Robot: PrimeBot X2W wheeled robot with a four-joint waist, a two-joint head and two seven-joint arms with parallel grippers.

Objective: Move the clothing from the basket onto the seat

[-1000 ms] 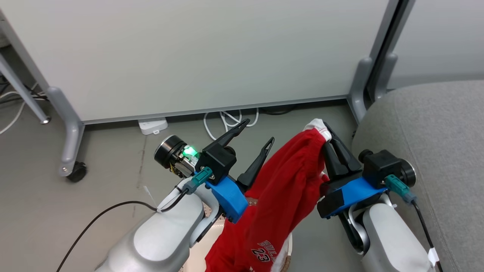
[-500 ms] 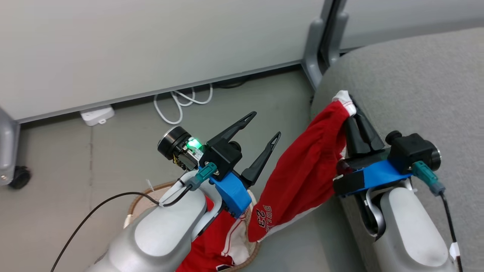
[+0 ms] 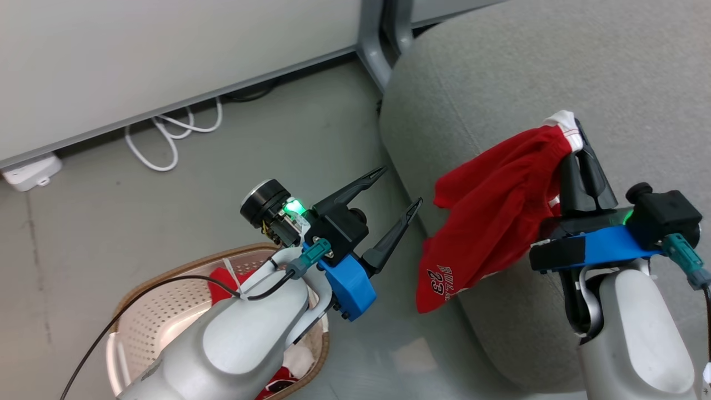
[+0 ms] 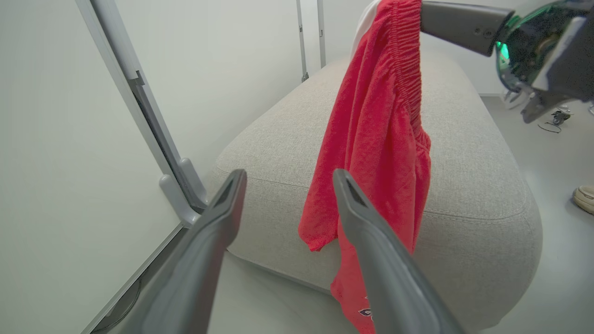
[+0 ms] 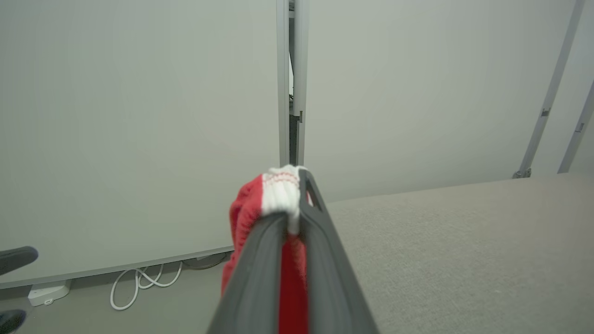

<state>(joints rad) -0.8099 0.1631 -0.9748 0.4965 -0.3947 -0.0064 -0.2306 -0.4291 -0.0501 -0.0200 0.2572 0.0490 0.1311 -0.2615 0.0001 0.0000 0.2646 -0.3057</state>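
My right gripper is shut on the white waistband of a red piece of clothing, which hangs over the near corner of the grey seat, its lower hem with dark lettering dangling past the seat's edge. The right wrist view shows the fingers pinched on the waistband. My left gripper is open and empty, left of the garment and above the floor; in its wrist view the clothing drapes in front of the seat. The basket sits at lower left with more red clothing, partly hidden by my left forearm.
White partition panels on grey feet stand behind the seat. White cables and a power strip lie on the floor by the panel. A shoe shows at the right edge of the left wrist view.
The head camera has swung right. My right gripper has carried the red garment from above the basket to over the seat's corner. The left gripper stays open.
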